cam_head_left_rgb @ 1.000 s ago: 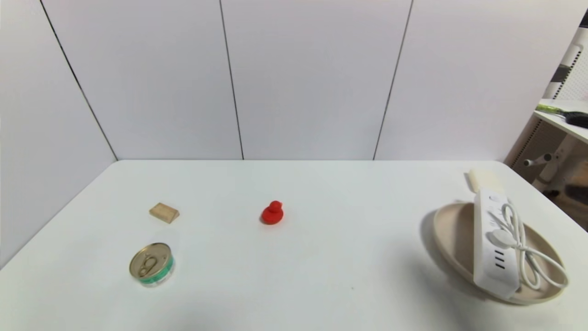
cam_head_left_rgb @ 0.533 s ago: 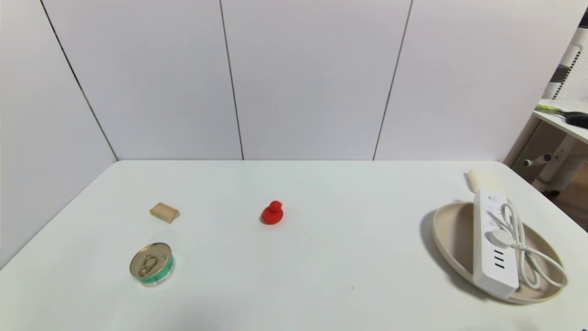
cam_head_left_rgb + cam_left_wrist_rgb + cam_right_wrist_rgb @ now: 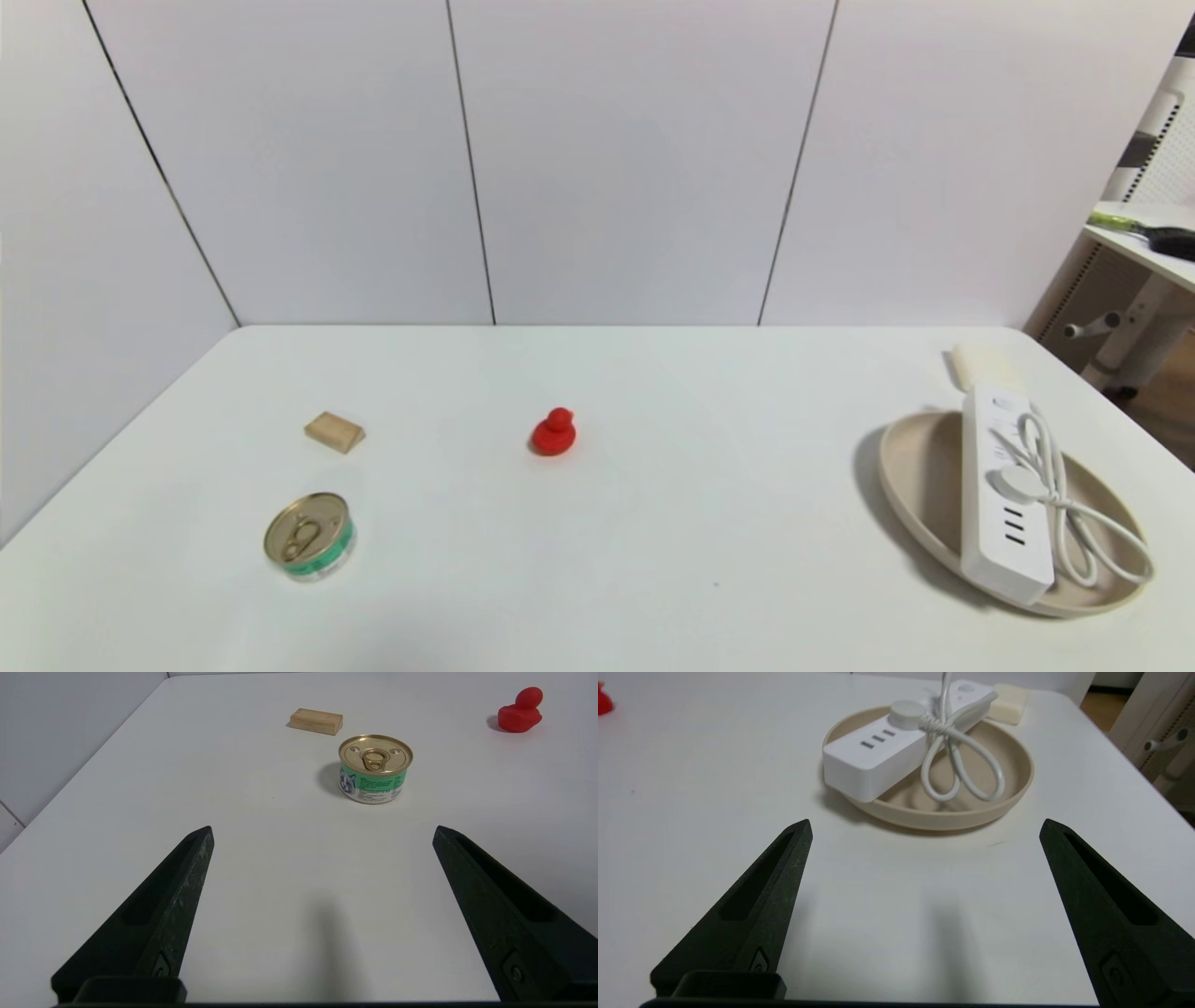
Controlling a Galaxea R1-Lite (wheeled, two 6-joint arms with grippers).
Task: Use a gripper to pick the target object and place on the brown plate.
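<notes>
The white power strip (image 3: 1004,485) lies across the beige-tan plate (image 3: 920,476) at the table's right, its ends resting on the rim and its coiled white cord (image 3: 1074,523) in the plate. Both also show in the right wrist view, the strip (image 3: 878,756) and the plate (image 3: 1008,793). My right gripper (image 3: 924,828) is open and empty, low over bare table, short of the plate. My left gripper (image 3: 322,833) is open and empty over the table's left front, short of the can. Neither gripper shows in the head view.
A cream soap-like block (image 3: 985,359) lies just beyond the plate. A red duck (image 3: 554,433) sits mid-table. A small wooden block (image 3: 333,431) and a green-labelled can (image 3: 308,536) are at the left. A shelf (image 3: 1144,233) stands off the table's right.
One second ago the strip's near end sat on the plate rim, just as it does now. Nothing on the table moved.
</notes>
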